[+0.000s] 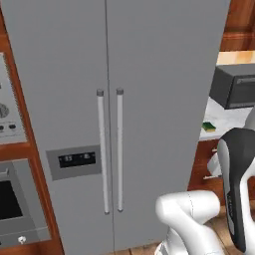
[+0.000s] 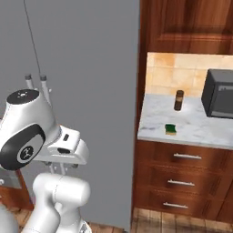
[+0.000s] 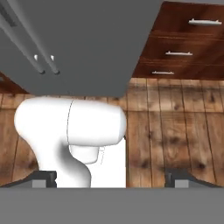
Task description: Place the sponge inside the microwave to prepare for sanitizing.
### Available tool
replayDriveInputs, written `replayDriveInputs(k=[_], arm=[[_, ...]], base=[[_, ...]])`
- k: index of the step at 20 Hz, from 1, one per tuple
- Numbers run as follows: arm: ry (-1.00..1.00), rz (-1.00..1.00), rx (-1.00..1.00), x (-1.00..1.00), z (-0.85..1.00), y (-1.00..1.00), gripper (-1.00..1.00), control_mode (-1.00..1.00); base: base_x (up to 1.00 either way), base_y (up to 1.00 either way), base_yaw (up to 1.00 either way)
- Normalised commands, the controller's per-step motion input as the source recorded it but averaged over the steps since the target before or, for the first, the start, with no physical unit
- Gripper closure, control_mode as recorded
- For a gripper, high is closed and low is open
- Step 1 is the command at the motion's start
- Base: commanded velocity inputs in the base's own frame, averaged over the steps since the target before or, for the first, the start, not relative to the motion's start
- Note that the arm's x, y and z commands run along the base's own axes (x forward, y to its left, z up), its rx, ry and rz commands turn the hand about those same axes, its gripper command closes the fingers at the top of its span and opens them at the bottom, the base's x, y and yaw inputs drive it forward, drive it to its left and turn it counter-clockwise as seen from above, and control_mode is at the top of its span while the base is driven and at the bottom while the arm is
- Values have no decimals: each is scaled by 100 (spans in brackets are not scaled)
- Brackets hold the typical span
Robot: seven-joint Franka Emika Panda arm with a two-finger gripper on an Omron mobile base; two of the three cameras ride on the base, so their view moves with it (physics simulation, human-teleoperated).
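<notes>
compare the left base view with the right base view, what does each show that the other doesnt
Left base view alone: the front of the fridge with its dispenser panel, and at the left edge the microwave button panel above an oven.

Right base view alone: the brown bottle standing on the counter, and the three drawers below it.

Both: the sponge lying flat on the marble counter, the two fridge handles, the dark-grey box and the white arm.
</notes>
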Motion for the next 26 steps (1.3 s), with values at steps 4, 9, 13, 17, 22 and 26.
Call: replayDriveInputs(k=[4,9,13,17,22,26], arm=[[0,0,0,0,0,0,-100,100],[0,0,0,0,0,0,-100,100],[0,0,0,0,0,0,-100,100],[0,0,0,0,0,0,-100,100],[0,0,0,0,0,0,-100,100],[0,0,0,0,0,0,-100,100]], base=[[17,-100,0],[36,-98,0],[69,-77,9],[45,-31,9],[32,-9,14],[63,-10,21]])
